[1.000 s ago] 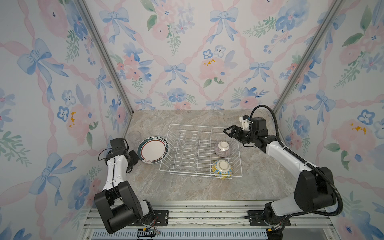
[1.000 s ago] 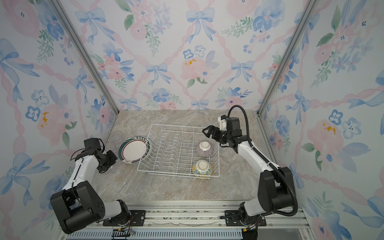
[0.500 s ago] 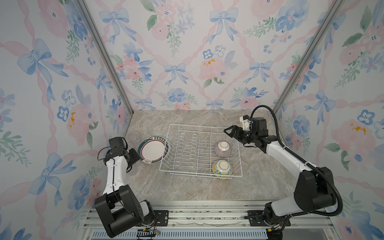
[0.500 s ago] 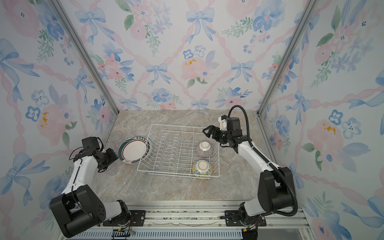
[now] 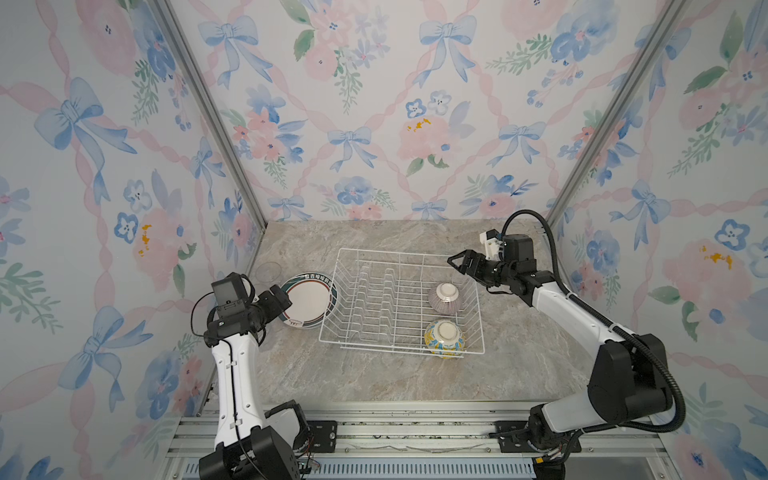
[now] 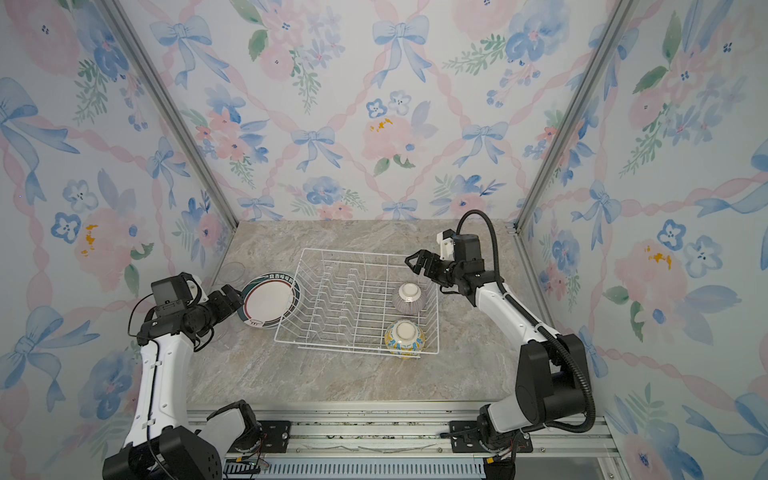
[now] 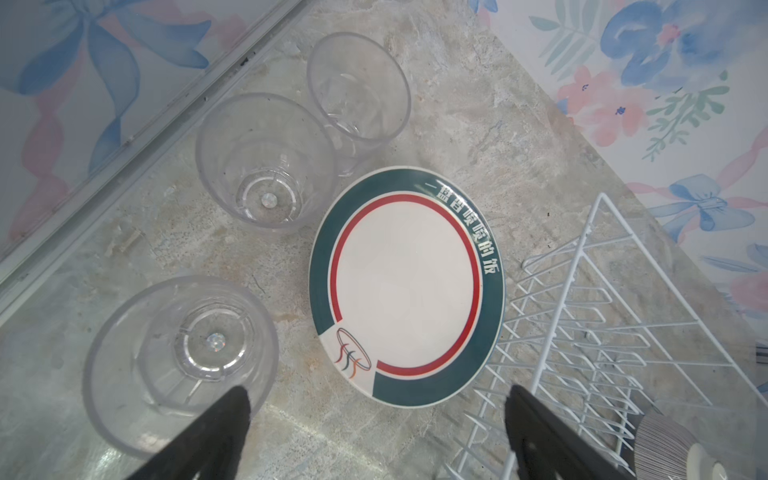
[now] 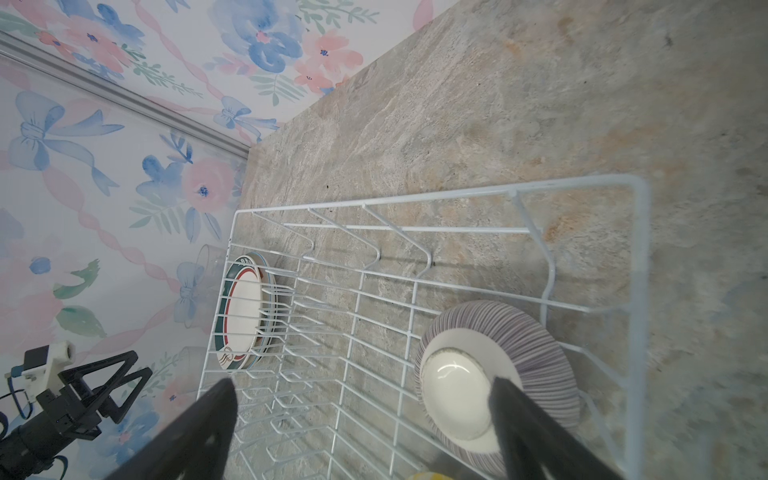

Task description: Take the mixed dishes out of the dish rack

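Left gripper point(image 7: 376, 392): jaws wide apart, empty, at the edge of the green-and-red rimmed plate point(image 5: 309, 300). The plate sits just beside the dish rack point(image 5: 386, 303), at its 9 o'clock. Three clear glasses point(image 7: 266, 166) stand near the plate's 10 o'clock. Right gripper point(image 8: 362, 381): jaws wide apart, empty, above the purple-striped bowl point(image 5: 445, 297), which is upside down at the rack's 3 o'clock. Yellow-blue bowl point(image 5: 444, 337) at 5 o'clock.

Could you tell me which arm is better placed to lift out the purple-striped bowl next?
Right: the right gripper, open, hovers near the purple-striped bowl at the dish rack's right end; the left gripper sits outside it, by the plate.
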Controlling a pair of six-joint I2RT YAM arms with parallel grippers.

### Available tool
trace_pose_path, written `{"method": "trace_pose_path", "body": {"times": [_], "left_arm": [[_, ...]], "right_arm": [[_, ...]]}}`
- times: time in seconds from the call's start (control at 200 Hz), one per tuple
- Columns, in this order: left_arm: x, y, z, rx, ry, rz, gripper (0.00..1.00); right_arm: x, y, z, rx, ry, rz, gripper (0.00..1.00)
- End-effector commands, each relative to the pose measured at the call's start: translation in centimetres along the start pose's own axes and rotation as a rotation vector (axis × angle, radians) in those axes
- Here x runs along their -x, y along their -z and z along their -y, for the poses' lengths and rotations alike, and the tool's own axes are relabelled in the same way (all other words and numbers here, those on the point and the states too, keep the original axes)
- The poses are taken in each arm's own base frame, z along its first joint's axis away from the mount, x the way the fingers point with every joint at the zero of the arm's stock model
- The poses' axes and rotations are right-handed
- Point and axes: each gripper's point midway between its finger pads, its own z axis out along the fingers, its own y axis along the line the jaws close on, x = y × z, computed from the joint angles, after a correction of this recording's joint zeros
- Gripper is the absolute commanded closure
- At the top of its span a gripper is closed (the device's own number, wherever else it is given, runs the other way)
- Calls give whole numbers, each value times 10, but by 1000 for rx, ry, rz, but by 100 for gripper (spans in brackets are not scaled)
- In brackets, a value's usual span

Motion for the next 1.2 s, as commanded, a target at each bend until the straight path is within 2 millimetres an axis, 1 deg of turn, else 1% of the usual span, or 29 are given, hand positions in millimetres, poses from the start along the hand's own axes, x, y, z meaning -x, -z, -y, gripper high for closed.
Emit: {"method": "trace_pose_path", "body": {"times": [0.0,0.215,0.375,0.56,0.67,0.77,0.91,0.98,1.09,1.195], "left_arm": [[-6,6,13,-46,-8,-16,2],[-5,18,47,-133,-32,-7,2],[1,34,69,-191,-42,26,2],[2,51,93,-270,-48,41,2],[0,59,106,-308,-58,40,2],[-3,66,124,-351,-70,33,2],[-7,71,155,-396,-129,39,2],[-11,70,173,-435,-155,40,2],[-22,62,206,-497,-202,13,2],[-39,52,243,-546,-266,-16,2]], "right_arm": [[-3,-3,2,2,-12,-8,3],[-4,-3,1,-6,-7,-10,3],[-5,-5,0,-12,-5,-15,3],[-7,-8,0,-26,4,-24,3],[-11,-9,2,-48,11,-35,4],[-12,-6,2,-65,18,-39,3],[-13,3,0,-94,44,-40,3],[-13,10,1,-118,58,-37,3],[-12,24,-1,-146,80,-26,3],[-11,38,1,-183,94,-10,3]]}}
